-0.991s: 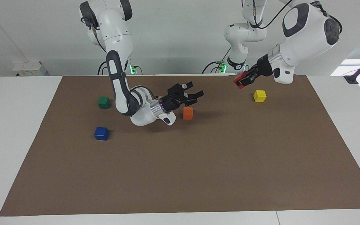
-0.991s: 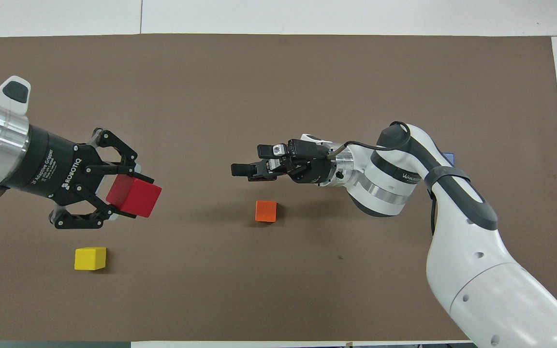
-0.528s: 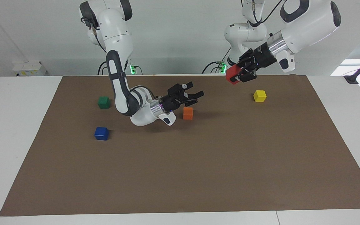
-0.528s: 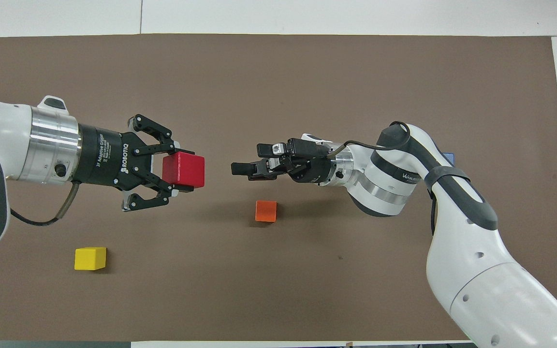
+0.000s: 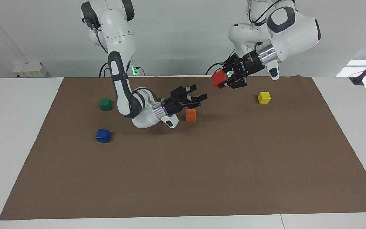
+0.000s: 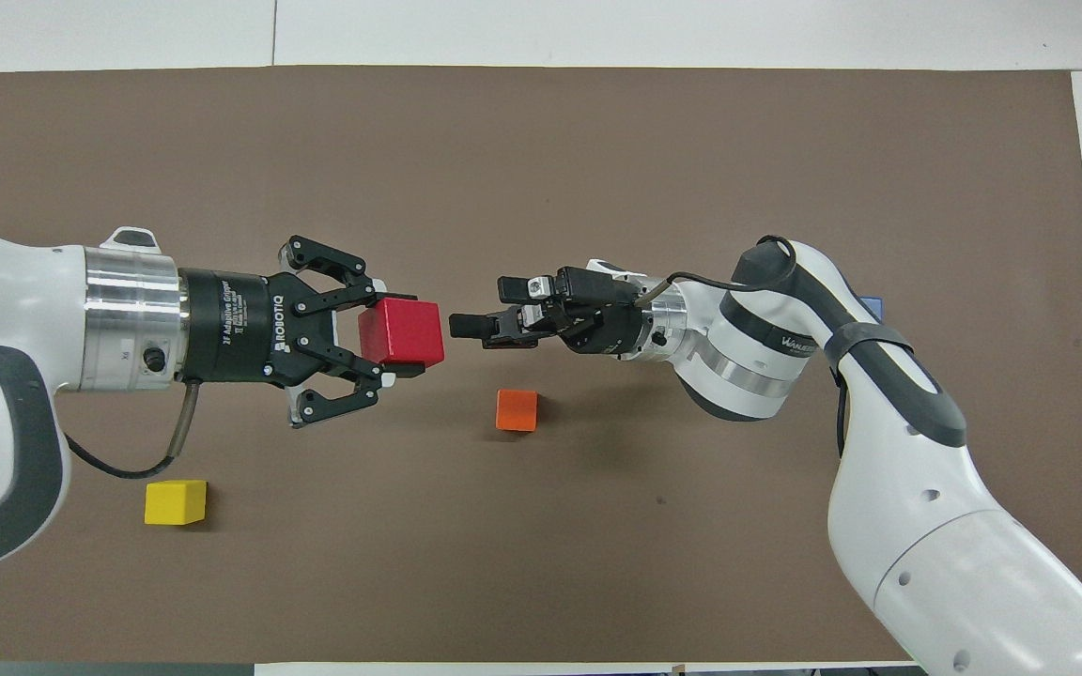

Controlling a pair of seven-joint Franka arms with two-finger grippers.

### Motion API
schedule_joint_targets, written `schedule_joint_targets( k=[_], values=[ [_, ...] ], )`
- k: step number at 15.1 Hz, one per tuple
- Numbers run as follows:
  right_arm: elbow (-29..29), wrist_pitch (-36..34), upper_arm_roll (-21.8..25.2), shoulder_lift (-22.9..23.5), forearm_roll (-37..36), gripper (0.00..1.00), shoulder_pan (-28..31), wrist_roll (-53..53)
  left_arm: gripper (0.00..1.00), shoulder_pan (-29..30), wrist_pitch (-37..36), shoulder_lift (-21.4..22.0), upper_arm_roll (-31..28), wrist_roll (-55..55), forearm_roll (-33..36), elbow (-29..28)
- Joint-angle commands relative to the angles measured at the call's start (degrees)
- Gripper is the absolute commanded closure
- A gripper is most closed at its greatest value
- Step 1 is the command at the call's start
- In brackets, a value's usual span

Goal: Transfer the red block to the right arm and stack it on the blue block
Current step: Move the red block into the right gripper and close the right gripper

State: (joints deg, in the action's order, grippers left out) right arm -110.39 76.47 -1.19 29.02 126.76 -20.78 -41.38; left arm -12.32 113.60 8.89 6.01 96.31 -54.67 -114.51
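Going by the overhead view, the left gripper [image 6: 391, 349] comes first, held slanting downward in the air over the brown mat [image 6: 597, 141] and pinching the small bright red cube [image 6: 402, 332] by two opposite faces, so only part of the cube juts out past its fingertips. That red block looks rigid and light, with flat, smooth sides that might slip under a weak pinch. The exposed faces, at right angles to the ones now gripped, look like the place for the receiving fingers, flat and square so the cube does not twist.

Just beside it, with a small gap between, the right gripper [image 6: 480, 314] waits in mid-air with its fingers spread apart and aimed at the cube, over the mat near the small orange cube [image 6: 517, 410], which sits nearer to the robots. A small yellow cube [image 6: 176, 501] lies toward the left arm's end of the table.

The small deep blue cube [image 5: 103, 135] rests toward the right arm's end, farther from the robots than the small green cube [image 5: 105, 104]; overhead, it seems mostly hidden by the right arm.
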Motion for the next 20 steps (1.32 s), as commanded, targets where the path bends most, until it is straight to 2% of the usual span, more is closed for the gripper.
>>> schedule_joint_targets(
  k=[1, 5, 9, 11, 12, 13, 14, 15, 16, 20],
  values=[
    [0.79, 1.57, -0.30, 0.60, 0.86, 0.00, -0.05, -1.43, 1.00, -4.37, 7.84, 2.36, -0.65, 4.40, -2.46, -3.88],
    [0.79, 1.76, -0.30, 0.52, 0.77, 0.00, -0.14, -1.43, 1.00, -5.61, 12.51, 2.36, -0.65, 7.13, -2.46, -5.28],
    [0.79, 2.19, -0.30, 0.52, 0.77, 0.00, -0.14, -1.43, 1.00, -10.70, 23.13, 1.48, -0.65, 11.09, -2.55, -6.95],
    [0.88, 2.55, -0.30, 0.52, 0.77, 0.01, -0.14, -1.43, 1.00, -10.97, 23.86, 1.22, -0.65, 11.27, -2.55, -7.04],
    [0.79, 2.72, -0.30, 0.52, 0.77, 0.09, -0.14, -1.43, 1.00, -11.06, 23.94, 1.22, -0.65, 11.27, -2.55, -7.13],
    [0.79, 2.81, -0.30, 0.52, 0.77, 0.24, -0.14, -1.43, 1.00, -11.06, 23.86, 1.04, -0.65, 11.27, -2.55, -7.13],
    [0.79, 3.42, -0.30, 0.43, 0.77, 0.46, -0.57, -1.34, 1.00, -11.06, 24.03, 0.69, -0.65, 11.27, -2.55, -7.04],
    [0.79, 4.47, -0.30, 0.25, 0.77, 0.77, -0.75, -0.99, 1.00, -11.06, 24.12, 0.51, -0.65, 11.18, -2.55, -7.04],
    [0.79, 5.26, -0.30, 0.16, 0.69, 1.00, -0.75, -0.73, 1.00, -11.06, 24.21, 0.51, -0.65, 11.18, -2.55, -7.04],
    [0.79, 6.41, -0.30, -0.19, 0.60, 1.00, -0.75, -0.64, 1.00, -11.15, 25.09, 0.25, -0.65, 11.18, -2.46, -7.13]
  ],
)
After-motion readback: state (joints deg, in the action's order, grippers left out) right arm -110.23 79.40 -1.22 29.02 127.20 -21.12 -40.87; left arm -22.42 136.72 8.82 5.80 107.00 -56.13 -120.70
